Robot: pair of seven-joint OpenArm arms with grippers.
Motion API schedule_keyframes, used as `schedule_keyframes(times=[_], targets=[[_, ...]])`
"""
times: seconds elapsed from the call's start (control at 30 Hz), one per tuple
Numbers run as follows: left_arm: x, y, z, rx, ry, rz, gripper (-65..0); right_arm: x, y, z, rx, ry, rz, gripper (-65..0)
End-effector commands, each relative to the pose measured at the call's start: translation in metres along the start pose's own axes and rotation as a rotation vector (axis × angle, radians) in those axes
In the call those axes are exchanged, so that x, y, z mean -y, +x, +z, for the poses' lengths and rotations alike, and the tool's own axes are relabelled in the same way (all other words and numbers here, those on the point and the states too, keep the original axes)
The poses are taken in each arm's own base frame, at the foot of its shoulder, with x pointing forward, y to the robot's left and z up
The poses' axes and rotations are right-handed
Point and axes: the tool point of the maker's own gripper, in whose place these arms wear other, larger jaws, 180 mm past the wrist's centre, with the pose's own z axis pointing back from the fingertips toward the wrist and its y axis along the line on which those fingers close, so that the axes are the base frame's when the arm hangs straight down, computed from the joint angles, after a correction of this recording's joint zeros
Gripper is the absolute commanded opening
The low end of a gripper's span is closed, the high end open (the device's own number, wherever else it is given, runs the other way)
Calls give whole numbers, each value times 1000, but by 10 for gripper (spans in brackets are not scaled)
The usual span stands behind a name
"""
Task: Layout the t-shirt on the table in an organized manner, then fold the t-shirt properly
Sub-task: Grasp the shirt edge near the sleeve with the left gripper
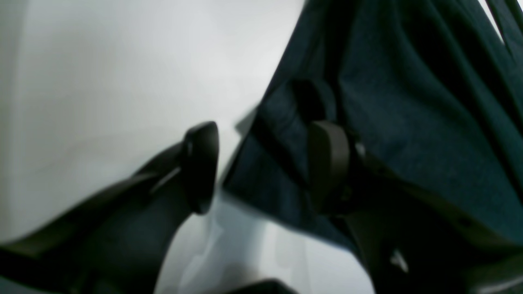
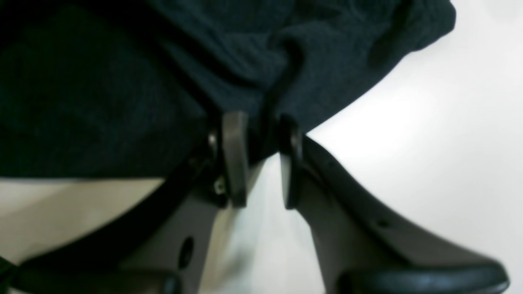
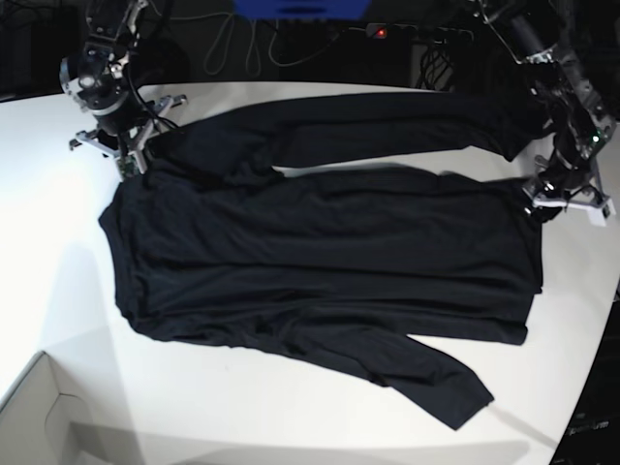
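The black t-shirt (image 3: 320, 242) lies spread across the white table (image 3: 58, 242), one long sleeve stretched along the far edge and the other angled toward the near right. My right gripper (image 3: 131, 160) is at the shirt's far left corner. In the right wrist view it (image 2: 262, 161) is partly open at the edge of the t-shirt (image 2: 122, 81). My left gripper (image 3: 542, 208) is at the shirt's right edge. In the left wrist view it (image 1: 263, 165) stands open, with the t-shirt (image 1: 408, 102) hem partly between the fingers and one finger (image 1: 327, 163) against the cloth.
A pale box corner (image 3: 39, 417) sits at the near left of the table. Cables and dark equipment run behind the far edge. The table's curved edge falls away at the right (image 3: 605, 320). Bare white tabletop (image 1: 122, 81) lies beside the left gripper.
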Motion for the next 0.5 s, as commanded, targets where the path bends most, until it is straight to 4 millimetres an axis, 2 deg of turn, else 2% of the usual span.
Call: schedule_keyframes(times=[0.0, 0.23, 0.37, 0.47], targets=[[3, 17, 0, 44, -13, -3, -311, 3, 11, 2, 40, -6, 1, -504], [8, 21, -4, 47, -23, 6, -313, 4, 11, 2, 42, -8, -1, -504], [12, 13, -9, 23, -30, -1, -317, 4, 11, 2, 41, -9, -2, -504], [21, 13, -13, 5, -49, -54, -391, 4, 11, 2, 41, -9, -2, -504]])
